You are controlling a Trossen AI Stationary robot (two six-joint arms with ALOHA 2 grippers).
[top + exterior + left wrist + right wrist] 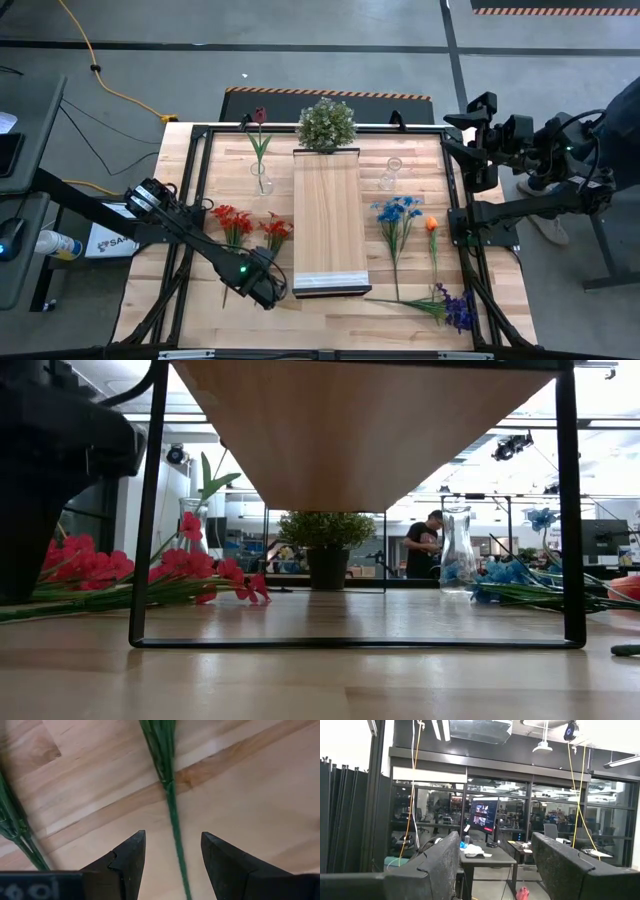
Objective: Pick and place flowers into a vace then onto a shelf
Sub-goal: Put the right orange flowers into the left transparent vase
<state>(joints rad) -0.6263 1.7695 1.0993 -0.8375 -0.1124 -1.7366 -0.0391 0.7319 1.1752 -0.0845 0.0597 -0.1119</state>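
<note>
Loose flowers lie flat on the slatted table: two red ones (232, 220) (275, 230) left of the shelf (328, 220), blue (397, 212), orange (431, 224) and purple (458, 308) ones to its right. A dark red bloom stands in a glass vase (262, 180); a second glass vase (390, 175) is empty. My left gripper (172, 837) points down, open, low over the table, its fingers on either side of a green stem (171, 810) without touching it. My right gripper (495, 840) is open, raised at the table's far right.
A bushy potted plant (326, 123) stands at the shelf's far end. Another green stem (15, 830) lies close beside my left gripper. The shelf's black legs (145, 510) stand near the red flowers (100, 570). A person (425, 545) is in the room behind.
</note>
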